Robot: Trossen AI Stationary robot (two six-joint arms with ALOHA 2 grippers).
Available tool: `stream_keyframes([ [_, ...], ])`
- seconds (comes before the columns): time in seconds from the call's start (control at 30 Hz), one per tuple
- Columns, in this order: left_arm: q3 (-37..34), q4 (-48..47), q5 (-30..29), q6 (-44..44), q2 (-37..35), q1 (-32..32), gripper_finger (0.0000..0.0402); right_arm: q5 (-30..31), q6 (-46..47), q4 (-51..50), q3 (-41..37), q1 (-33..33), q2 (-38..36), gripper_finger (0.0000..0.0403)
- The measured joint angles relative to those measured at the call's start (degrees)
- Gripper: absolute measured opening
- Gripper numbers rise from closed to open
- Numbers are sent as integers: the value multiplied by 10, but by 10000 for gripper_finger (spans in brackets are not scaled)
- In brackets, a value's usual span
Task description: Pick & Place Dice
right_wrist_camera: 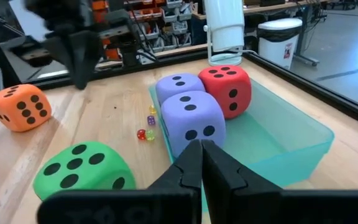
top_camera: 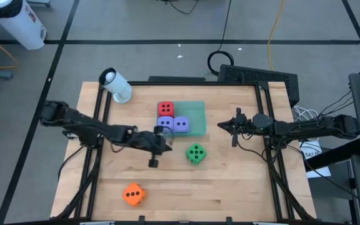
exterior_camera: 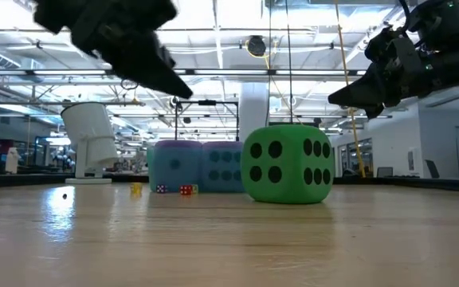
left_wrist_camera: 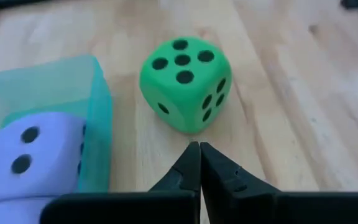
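Note:
The green die (top_camera: 195, 153) (left_wrist_camera: 185, 84) sits alone on the wood, in front of my left gripper (left_wrist_camera: 199, 155). That gripper is shut and hovers above the table (top_camera: 162, 141) between the tray and the green die, touching nothing. The teal tray (top_camera: 195, 114) holds the red die (top_camera: 165, 108) and two purple-blue dice (top_camera: 165, 122) (top_camera: 180, 125). The orange die (top_camera: 133, 194) lies near the table's near edge. My right gripper (right_wrist_camera: 201, 155) is shut in the air right of the tray (top_camera: 220, 125), pointing at the nearer purple-blue die (right_wrist_camera: 191, 121).
A white cylinder on a base (top_camera: 116, 85) stands at the far left corner. A few tiny coloured dice (right_wrist_camera: 146, 127) lie on the wood just in front of the tray. A black raised frame (top_camera: 264, 112) borders the table. Bare wood lies between the green and orange dice.

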Motion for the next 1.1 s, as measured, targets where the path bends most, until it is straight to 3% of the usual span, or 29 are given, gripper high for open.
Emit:
stream_keyframes([
  [0.2,-123,107,0,-24,-84,-4,3,-74,29,23,21,36,20,0],
  [0.37,-174,119,0,-32,-126,-7,10,9,-27,-41,99,99,105,0],
  [0.53,-182,120,0,-40,-157,-7,3,31,-28,-215,241,107,208,26],
  [0.8,-183,113,14,-48,-162,-13,15,8,-170,-385,420,145,325,159],
  [1.1,-183,113,16,-50,-162,-36,16,0,-216,-396,494,171,383,360],
])
